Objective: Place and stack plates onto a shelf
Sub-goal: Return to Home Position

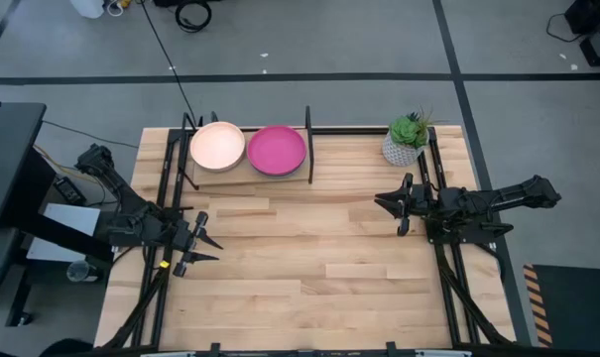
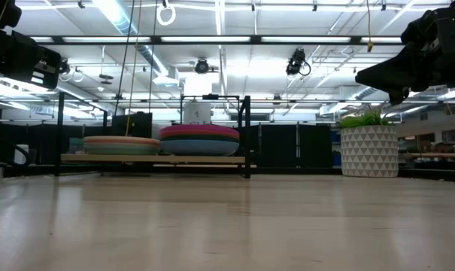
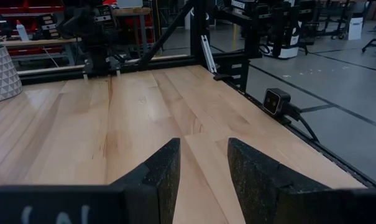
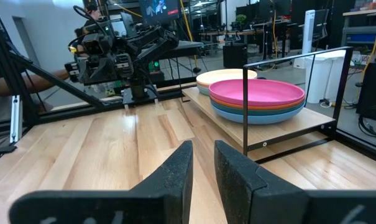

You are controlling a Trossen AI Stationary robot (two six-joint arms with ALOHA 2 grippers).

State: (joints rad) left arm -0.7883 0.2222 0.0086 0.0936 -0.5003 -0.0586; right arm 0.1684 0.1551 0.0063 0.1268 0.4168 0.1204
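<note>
Plates (image 1: pixel 277 150): two nested stacks, cream-topped left, pink-topped right, on the shelf (image 1: pixel 252 177) at the surface's (image 1: pixel 309 258) far edge.
Left claw (image 1: pixel 202 248): empty, parted, near left.
Right claw (image 1: pixel 389 205): empty, narrowly parted, right, likely parked clear.

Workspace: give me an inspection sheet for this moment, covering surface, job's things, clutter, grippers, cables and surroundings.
Surface: wooden tabletop, light planks, no loose plates on it.
Job's things: shelf at the far edge, holding two stacks; cream-peach plate tops one, magenta plate tops the other, with orange and blue rims beneath.
Clutter: potted plant at the far right corner.
Grippers: left gripper open, holding nothing, over the table's left side; right gripper narrowly open, holding nothing, over the right side.
Cables: black cable crossing the floor toward the shelf.
Surroundings: grey floor with dark lines.
</note>
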